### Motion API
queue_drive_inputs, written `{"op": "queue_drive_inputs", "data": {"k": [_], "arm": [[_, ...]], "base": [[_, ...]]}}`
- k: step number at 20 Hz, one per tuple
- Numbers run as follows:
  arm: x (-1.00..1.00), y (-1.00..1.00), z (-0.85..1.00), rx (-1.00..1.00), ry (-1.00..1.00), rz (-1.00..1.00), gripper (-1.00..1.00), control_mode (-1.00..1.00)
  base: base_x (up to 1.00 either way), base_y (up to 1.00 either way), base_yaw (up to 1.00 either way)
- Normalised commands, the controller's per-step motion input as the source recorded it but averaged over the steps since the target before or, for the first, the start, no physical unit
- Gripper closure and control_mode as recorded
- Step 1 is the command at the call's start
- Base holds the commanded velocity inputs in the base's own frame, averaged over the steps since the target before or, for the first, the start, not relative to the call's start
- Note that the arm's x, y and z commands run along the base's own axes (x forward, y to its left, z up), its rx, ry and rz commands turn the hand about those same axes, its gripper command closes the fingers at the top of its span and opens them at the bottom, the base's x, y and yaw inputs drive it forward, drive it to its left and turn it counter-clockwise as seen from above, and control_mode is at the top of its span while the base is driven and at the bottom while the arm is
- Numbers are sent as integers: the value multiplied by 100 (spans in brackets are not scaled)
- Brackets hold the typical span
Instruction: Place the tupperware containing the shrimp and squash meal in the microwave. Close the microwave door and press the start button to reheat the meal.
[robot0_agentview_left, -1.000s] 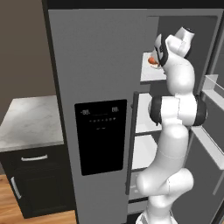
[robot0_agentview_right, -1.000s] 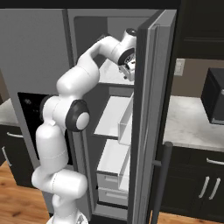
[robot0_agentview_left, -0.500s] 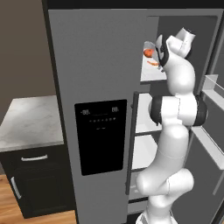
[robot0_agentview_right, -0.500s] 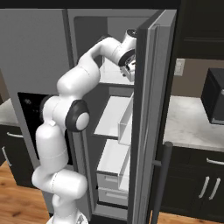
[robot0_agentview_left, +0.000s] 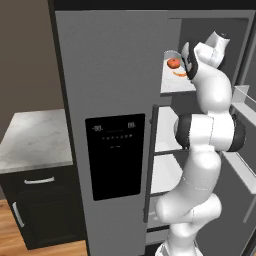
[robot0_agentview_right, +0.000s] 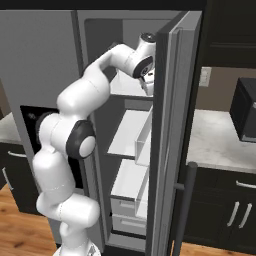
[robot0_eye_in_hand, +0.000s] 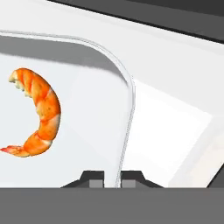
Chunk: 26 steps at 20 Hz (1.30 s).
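While the fridge's dispenser panel (robot0_agentview_left: 114, 155) is showing pale digits reading "88" at its left and right, no other writing is legible anywhere. The grey refrigerator (robot0_agentview_left: 107, 75) is standing with its right door (robot0_agentview_right: 167, 135) swung open, white shelves (robot0_agentview_right: 131, 131) showing inside. The tupperware (robot0_agentview_left: 172, 56) is sitting tilted at the top shelf, carrying the shrimp and squash meal (robot0_agentview_left: 174, 63). The pincer (robot0_eye_in_hand: 112, 178) is closing narrowly on the tupperware's rim, one fingertip on each side of it in the hand view, the curved orange shrimp (robot0_eye_in_hand: 37, 114) lying inside the tray. A marble-topped table (robot0_agentview_left: 30, 142) over dark cabinets is flanking the fridge, and the black microwave (robot0_agentview_right: 245, 116) is resting on the table at the right. The floor (robot0_agentview_right: 15, 225) is wood.
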Motion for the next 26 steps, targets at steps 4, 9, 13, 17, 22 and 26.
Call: {"op": "queue_drive_inputs", "data": {"k": [4, 9, 13, 17, 22, 26], "arm": [[-96, -14, 12, 0, 4, -15, 100, -100], [-100, -1, 0, 0, 0, -14, 100, -100], [-100, 0, 0, 0, 0, -14, 100, -100], [-100, 0, 14, 3, -1, -13, 100, -100], [-100, 5, 7, 6, -9, -9, 100, -100], [-100, 34, -1, 8, -9, -1, 100, -100]], "base": [[0, 0, 0], [0, 0, 0], [0, 0, 0], [0, 0, 0], [0, 0, 0], [0, 0, 0]]}}
